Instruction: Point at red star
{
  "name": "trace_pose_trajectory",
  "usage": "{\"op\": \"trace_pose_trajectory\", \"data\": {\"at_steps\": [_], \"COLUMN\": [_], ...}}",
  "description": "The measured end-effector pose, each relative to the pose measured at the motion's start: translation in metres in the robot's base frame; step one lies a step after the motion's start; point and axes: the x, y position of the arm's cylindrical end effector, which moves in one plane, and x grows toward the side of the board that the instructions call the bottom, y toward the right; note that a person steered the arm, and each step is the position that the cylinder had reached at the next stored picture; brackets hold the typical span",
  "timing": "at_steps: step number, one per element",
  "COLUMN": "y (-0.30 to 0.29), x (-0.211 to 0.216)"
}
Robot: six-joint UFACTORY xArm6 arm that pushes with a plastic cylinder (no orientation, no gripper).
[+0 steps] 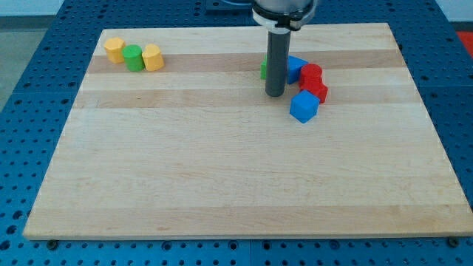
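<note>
Red blocks (313,81) sit just right of my tip (275,94) (no jaws here), blue cube (304,106) below.

We see a laboratory-type test bench. A pale wooden board (244,170) lies on a blue perforated table (44,44), our arm's dark rod (275,66) above it.

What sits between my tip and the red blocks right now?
In the camera view, bare board separates my tip from the red blocks; the blue block sits just above that gap.
</note>
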Motion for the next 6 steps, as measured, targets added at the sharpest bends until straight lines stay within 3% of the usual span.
{"op": "trace_pose_trajectory", "data": {"at_steps": [6], "y": [0.023], "x": [0.004]}}
